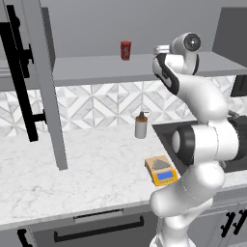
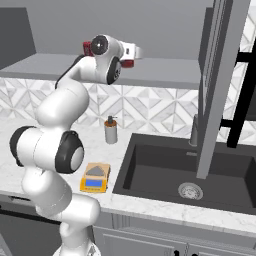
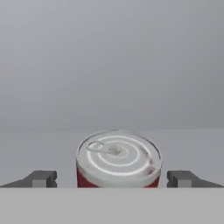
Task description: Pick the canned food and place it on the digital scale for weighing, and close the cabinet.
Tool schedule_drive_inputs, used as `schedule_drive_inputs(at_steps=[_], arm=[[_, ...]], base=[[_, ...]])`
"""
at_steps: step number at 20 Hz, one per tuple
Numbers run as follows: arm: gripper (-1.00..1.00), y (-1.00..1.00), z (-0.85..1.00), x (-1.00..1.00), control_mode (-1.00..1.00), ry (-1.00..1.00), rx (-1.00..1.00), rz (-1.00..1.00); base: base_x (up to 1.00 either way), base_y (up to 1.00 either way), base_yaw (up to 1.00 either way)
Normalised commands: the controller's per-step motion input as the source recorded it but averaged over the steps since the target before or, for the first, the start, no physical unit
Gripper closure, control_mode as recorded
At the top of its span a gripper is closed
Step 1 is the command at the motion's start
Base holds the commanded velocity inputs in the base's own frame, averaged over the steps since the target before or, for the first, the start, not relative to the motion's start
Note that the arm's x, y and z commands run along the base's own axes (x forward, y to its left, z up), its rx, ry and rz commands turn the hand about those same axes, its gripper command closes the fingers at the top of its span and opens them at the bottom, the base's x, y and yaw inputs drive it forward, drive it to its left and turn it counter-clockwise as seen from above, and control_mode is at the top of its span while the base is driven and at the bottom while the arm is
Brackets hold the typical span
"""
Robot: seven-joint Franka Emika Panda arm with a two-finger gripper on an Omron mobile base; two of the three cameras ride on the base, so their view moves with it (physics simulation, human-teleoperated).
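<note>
The light is soft and even, with only weak shadows under the shelf (image 1: 96, 70) and inside the dark sink (image 2: 190, 170), no glare anywhere, and the rendered pictures look a little blurred and grainy, mostly near the canned food (image 3: 118, 159).

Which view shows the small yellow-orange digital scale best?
Left base view: the flat yellow-orange digital scale lies unobstructed on the white marble counter, plate and blue display clear. Right base view shows it whole too, but smaller.
</note>
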Motion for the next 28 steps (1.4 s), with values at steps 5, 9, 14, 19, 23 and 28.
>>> schedule_drive_inputs(at_steps=[5, 9, 14, 19, 23, 28], arm=[[1.0, -0.13, -0.17, 0.19, -1.0, 0.0, 0.0, 0.0], [1.0, -0.02, -0.1, 0.2, -1.0, 0.0, 0.0, 0.0], [1.0, 0.0, 0.0, 0.0, -1.0, 0.0, 0.01, 0.0], [1.0, 0.0, 0.02, -0.59, -1.0, -0.13, 0.05, 0.0], [1.0, 0.0, 0.02, -0.97, -1.0, -0.19, 0.12, 0.0], [1.0, 0.0, 0.0, -1.0, -1.0, -0.25, 0.11, 0.0]], base=[[0.0, 0.0, 0.0], [0.0, 0.0, 0.0], [0.0, 0.0, 0.0], [0.0, 0.0, 0.0], [0.0, 0.0, 0.0], [0.0, 0.0, 0.0]])
